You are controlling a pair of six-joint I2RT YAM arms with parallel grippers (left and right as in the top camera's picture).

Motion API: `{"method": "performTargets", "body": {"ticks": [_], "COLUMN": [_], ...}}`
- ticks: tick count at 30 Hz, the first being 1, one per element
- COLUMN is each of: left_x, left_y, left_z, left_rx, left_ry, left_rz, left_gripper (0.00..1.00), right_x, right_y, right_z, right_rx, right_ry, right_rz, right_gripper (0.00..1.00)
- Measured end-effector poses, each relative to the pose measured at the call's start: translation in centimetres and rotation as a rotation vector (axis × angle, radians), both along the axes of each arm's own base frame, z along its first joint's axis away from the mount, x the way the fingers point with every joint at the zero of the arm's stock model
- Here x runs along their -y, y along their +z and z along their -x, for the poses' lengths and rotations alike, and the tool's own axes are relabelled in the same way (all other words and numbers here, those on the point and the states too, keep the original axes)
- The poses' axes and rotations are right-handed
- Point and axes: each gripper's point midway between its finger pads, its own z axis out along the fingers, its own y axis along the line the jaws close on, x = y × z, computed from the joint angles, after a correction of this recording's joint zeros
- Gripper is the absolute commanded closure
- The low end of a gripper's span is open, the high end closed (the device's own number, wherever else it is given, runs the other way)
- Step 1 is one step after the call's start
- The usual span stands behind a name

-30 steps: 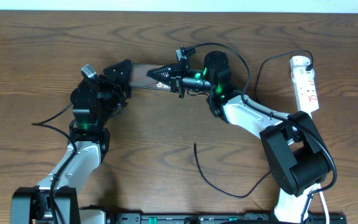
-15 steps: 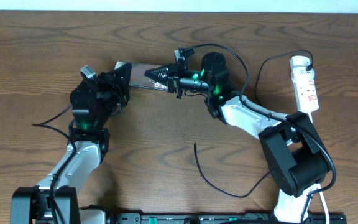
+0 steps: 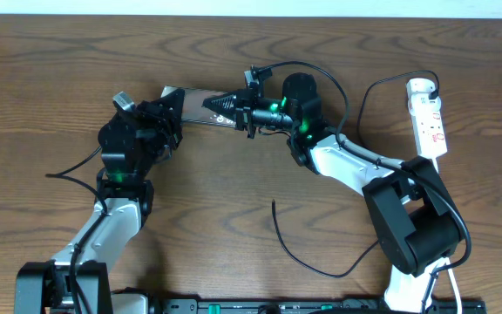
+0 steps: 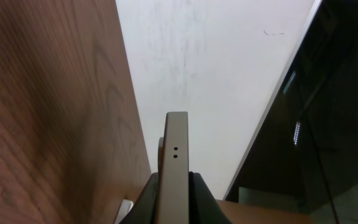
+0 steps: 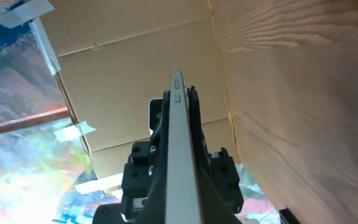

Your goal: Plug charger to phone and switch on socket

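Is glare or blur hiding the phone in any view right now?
Overhead: phone sharp, evenly lit, no hard glare. Left wrist: its edge is crisp, the fingers beneath it nearly black. Right wrist: edge in focus, no blur.

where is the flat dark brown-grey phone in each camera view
overhead: the flat dark brown-grey phone sits upper middle, just left of centre, broad face showing.
left wrist: the phone is edge-on, a thin strip rising from bottom centre.
right wrist: the phone is edge-on, a thin strip from bottom centre to upper middle.
shared landmark: the brown wooden table, on the left in the left wrist view and on the right in the right wrist view.
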Motion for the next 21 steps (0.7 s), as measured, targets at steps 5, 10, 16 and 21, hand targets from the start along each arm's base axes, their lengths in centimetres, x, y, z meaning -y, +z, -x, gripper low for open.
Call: {"method": "performTargets", "body": {"ticks": [5, 10, 16, 21], "left_x": [0.0, -0.4, -3.1, -5.8], "left_y": [-0.1, -0.8, -1.0, -0.9], "left_z": [0.0, 0.1, -0.3, -0.2], "left_rx": [-0.001, -0.014, -0.017, -0.016], "left_ry": [0.003, 0.007, 0.066, 0.087], "left_rz": [-0.004, -0.029, -0.04, -0.028], "left_gripper": [0.93, 0.92, 0.93, 0.93], "right_x": [0.0, -0.1, -0.1, 0.5], "right_y": [-0.1, 0.2, 0.2, 0.2], "right_z": [0.1, 0.3, 0.4, 0.0], "right_rx": [0.012, 0.043, 0.052, 0.066], "right_ry": [0.004, 0.021, 0.029, 0.023], "right_rz": [0.004, 0.0, 0.001, 0.003], "right_gripper": [0.64, 0.01, 0.01, 0.01]}}
